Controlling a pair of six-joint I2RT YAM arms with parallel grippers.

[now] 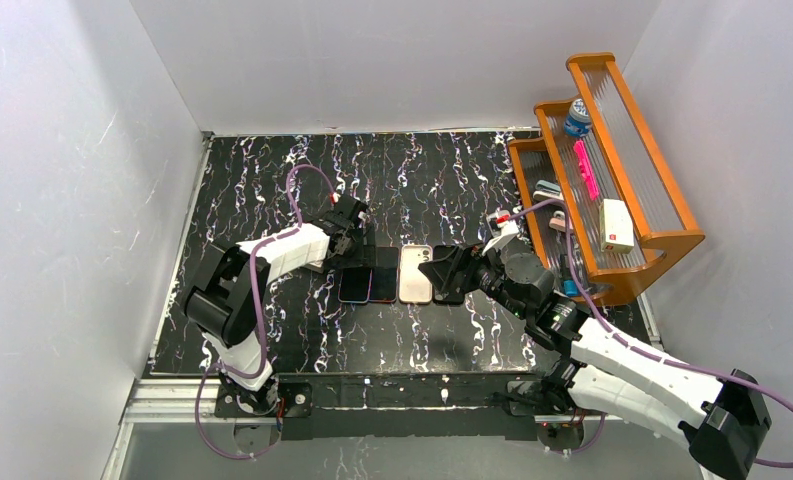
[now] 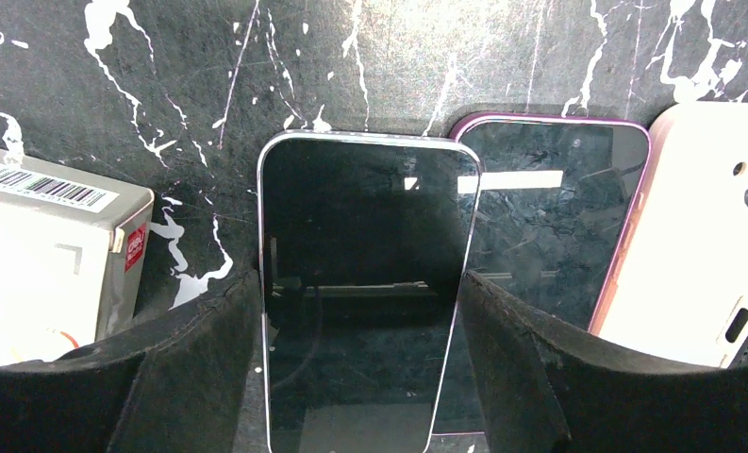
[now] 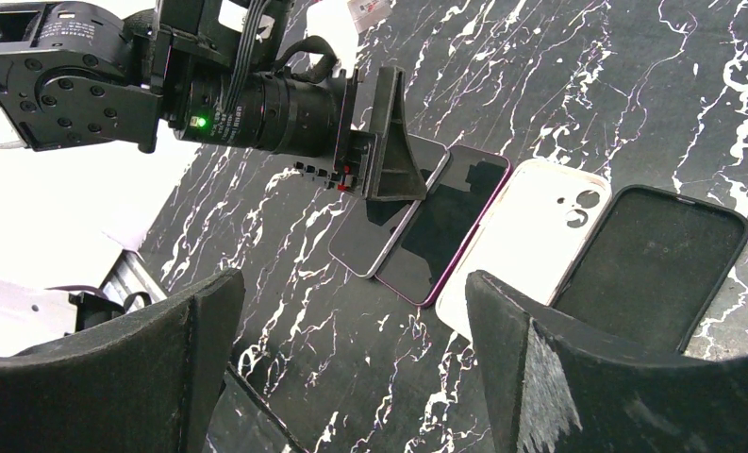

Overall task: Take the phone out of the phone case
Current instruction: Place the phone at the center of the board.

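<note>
Two phones [image 2: 360,283] [image 2: 549,236], one purple-cased; two loose cases [image 3: 530,236] [image 3: 653,264]; two boxes [image 2: 40,255]; one rack [image 1: 672,238].

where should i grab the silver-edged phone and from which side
Pinch the silver-edged phone by its two long edges, coming from straight above. It lies flat, screen up, its right edge overlapping the purple-cased phone, so that edge is probably lifted slightly. The partly open left gripper straddles it.

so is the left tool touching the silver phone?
Cannot tell. Left wrist view: left tool flanks the silver phone, fingers close beside both edges; no plain contact or gap.
</note>
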